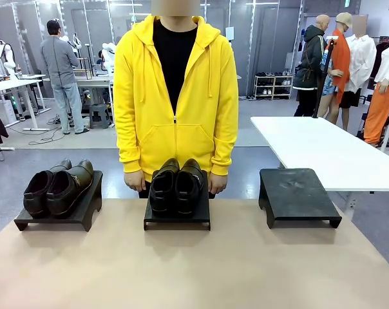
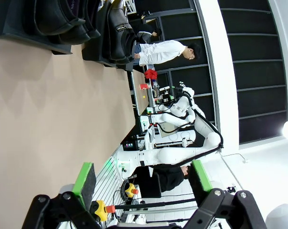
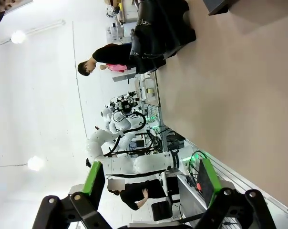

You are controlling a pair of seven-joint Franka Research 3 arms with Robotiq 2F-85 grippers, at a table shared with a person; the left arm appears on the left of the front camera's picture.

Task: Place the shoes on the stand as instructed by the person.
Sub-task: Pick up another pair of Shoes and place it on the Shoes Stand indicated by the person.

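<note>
Shoes: 1 pair (image 1: pixel 58 185) on the left stand (image 1: pixel 27 222), glossier pair (image 1: pixel 176 183) on the middle stand (image 1: pixel 176 221), right stand (image 1: pixel 299 196) bare. Person (image 1: pixel 175 96) stands just behind the middle stand, hands down. Left gripper (image 2: pixel 141 179) and right gripper (image 3: pixel 151 179) both spread, holding nothing. Risk: no cue visible, so a grab could take the wrong pair or tip a stand.

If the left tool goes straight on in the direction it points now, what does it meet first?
Probably nothing close. The left tool is open and points along the tan table's side edge, towards a distant white robot arm. The shoes lie off to one side. Depth is unclear.
</note>
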